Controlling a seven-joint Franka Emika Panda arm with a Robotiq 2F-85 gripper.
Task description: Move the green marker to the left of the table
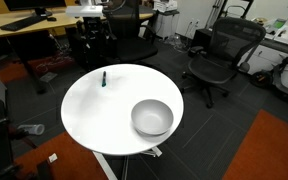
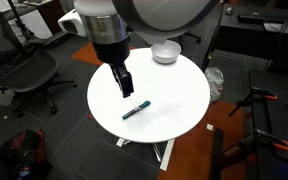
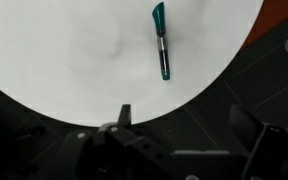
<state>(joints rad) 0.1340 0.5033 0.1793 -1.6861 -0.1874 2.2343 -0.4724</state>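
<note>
Green marker (image 1: 103,78) lies close to the rim of the round white bench (image 1: 89,115) in an exterior view, well apart from the grey bowl (image 1: 152,117) sitting near the opposite rim. The tool is near the top of this picture.

In an exterior view, the marker (image 2: 135,109) lies flat near the middle of the bench (image 2: 184,105). The tool (image 2: 126,91) hangs well above and beside it without touching. The bowl (image 2: 165,51) sits at the far rim.

In the wrist view the marker (image 3: 161,40) lies on the bench (image 3: 64,60) near its curved edge, teal cap uppermost. Dark tool parts fill the bottom edge. The tool is wide open.
</note>
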